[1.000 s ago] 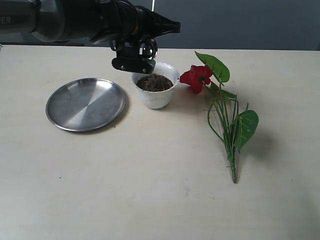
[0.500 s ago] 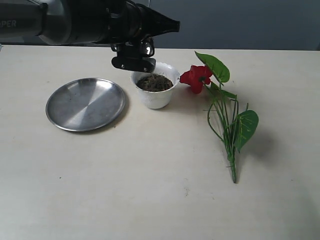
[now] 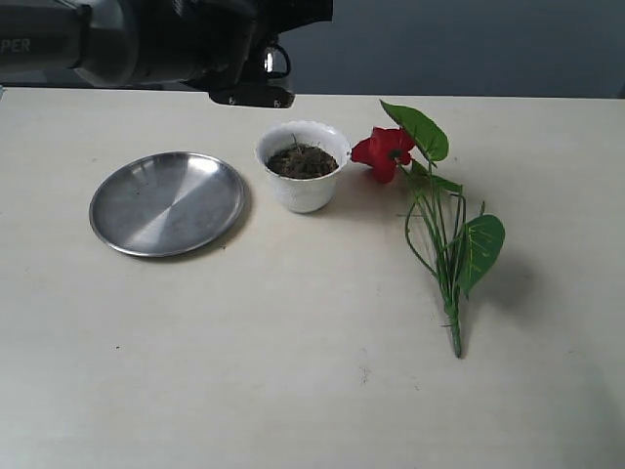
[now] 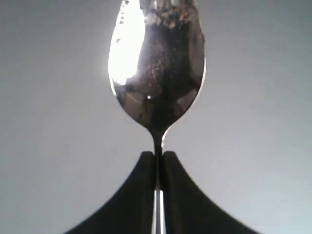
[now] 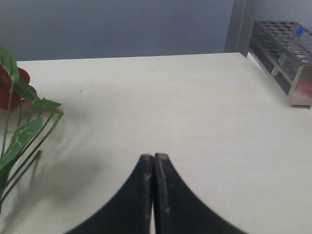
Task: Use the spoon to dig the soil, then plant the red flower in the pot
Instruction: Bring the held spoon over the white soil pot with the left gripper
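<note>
Silver metal teaspoon (image 4: 156, 73) sits pinched in the left claw (image 4: 157, 161) near the small white scalloped pot (image 3: 305, 193) of dark soil (image 3: 303, 161): digging, I'd say. The pressed-together right claw (image 5: 154, 163) is clear of the red artificial flower (image 3: 384, 151) right of the pot.

I get soft, even, fairly bright light on the pale worktop (image 3: 293, 391) in the exterior view. Faint, blurred shadows fall to the right of the pot (image 3: 303, 178) and the red flower (image 3: 386, 151). The steel plate (image 3: 168, 202) carries a mild sheen, and the arm (image 3: 146, 39) reads nearly black. In the left wrist view a blown-out glare patch sits on the spoon (image 4: 156, 73), the backdrop is flat, unfocused grey, and the left fingers (image 4: 139, 195) are silhouettes. The right fingers (image 5: 141, 195) look dark and soft-edged.
</note>
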